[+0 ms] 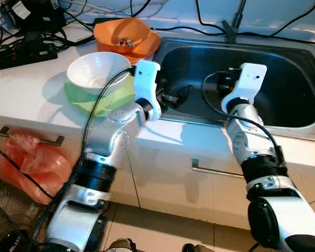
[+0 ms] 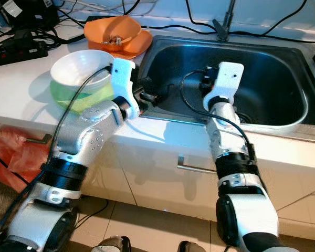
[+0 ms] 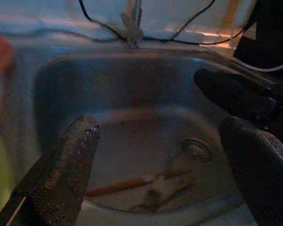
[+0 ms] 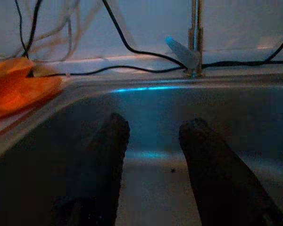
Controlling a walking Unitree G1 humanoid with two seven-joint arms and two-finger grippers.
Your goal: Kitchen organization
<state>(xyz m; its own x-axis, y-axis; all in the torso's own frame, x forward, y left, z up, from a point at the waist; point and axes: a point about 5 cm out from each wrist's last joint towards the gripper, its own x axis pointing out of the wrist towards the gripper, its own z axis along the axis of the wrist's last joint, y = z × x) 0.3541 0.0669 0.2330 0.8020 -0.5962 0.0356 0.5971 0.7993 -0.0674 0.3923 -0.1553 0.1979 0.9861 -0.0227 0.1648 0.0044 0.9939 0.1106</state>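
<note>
Both my claws reach into the steel sink (image 1: 304, 113) at upper right, empty: my left claw (image 3: 165, 155) spread wide, my right claw (image 4: 153, 136) narrowly parted. A white bowl (image 1: 97, 71) on a green plate (image 1: 102, 100) sits on the surface, upper left, before an orange bowl (image 1: 123, 34).

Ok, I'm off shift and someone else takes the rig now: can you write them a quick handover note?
Left gripper: open, holding nothing, over the steel sink at its left side.
Right gripper: open, holding nothing, reaching into the same basin.
In the sink: what look like chopsticks on the bottom near the drain.
On the counter: white bowl stacked on a green plate; orange bowl behind them.
Done: nothing gripped yet. Left: likely clearing the sink items and sorting the bowls.
</note>
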